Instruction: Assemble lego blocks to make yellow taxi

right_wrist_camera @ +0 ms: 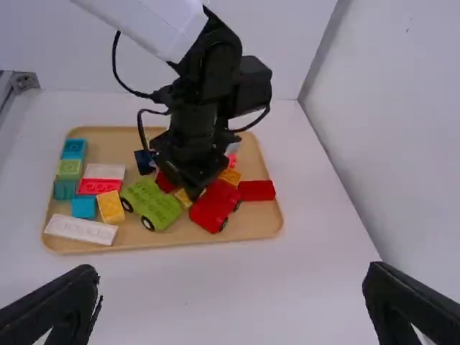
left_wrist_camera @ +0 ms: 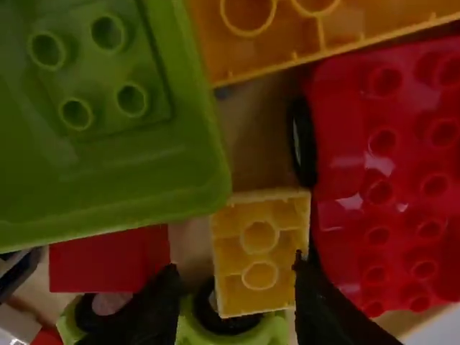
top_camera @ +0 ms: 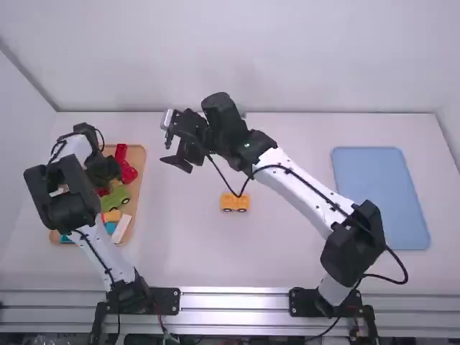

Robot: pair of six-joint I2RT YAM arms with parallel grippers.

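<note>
A yellow piece on dark wheels [top_camera: 235,203] stands on the middle of the table. My left gripper [top_camera: 103,171] is low over the wooden tray [top_camera: 143,154]. In the left wrist view the left gripper [left_wrist_camera: 233,287] is open above a small yellow block [left_wrist_camera: 259,277], between a green piece [left_wrist_camera: 208,165] and a red wheeled piece [left_wrist_camera: 402,187]; a gap shows between block and left-hand finger. My right gripper [top_camera: 171,141] hangs open right of the tray; in its wrist view the right gripper [right_wrist_camera: 233,287] has nothing between its fingers.
The tray [right_wrist_camera: 251,228] also holds a green car [right_wrist_camera: 154,205], a white block [right_wrist_camera: 80,230], a yellow block [right_wrist_camera: 111,207] and several teal and red blocks. Yellow pieces [left_wrist_camera: 323,29] lie close by the left gripper. A blue mat [top_camera: 379,198] lies at the table's right.
</note>
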